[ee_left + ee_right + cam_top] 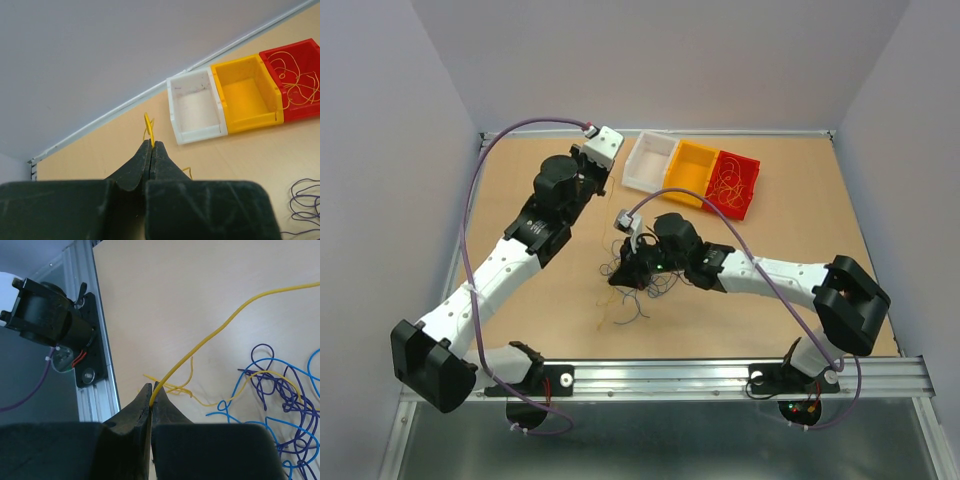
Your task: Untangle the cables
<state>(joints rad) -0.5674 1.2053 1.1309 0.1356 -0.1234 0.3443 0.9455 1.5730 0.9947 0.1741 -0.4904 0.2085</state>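
The right pincer (151,387) is seen clenched, its two black fingertips pressed together on a long, thin yellow cable (215,332). From the tips this cable is carried away ahead and to the right over the light wooden tabletop (175,290). Just ahead of the tips, a few short yellow-orange strands (172,388) are laid on the wood. To the right of this pincer the tangle of thin curly cables (280,405), blue and dark purple, is spread on the table, with a yellow piece looped through it. To its left a silver aluminium rail (97,355) and a black motor housing (45,315) are seen at the table edge. In the overhead view this pincer is shown held well above the tangle, near the middle of the table.

The left pincer (151,145) is likewise clamped tight. A short yellow strand (147,125) is gripped between its tips and stands up from them. Ahead and to the right of it, three open plastic bins are lined up side by side. A white rectangular bin (200,134) is nearest, a yellow bin (252,122) comes next, and a red bin (305,112) is farthest. Loose yellow-orange wires (295,82) are coiled in the red one. Dark purple loops of the tangle are seen low and to the right of this pincer, well apart from it.
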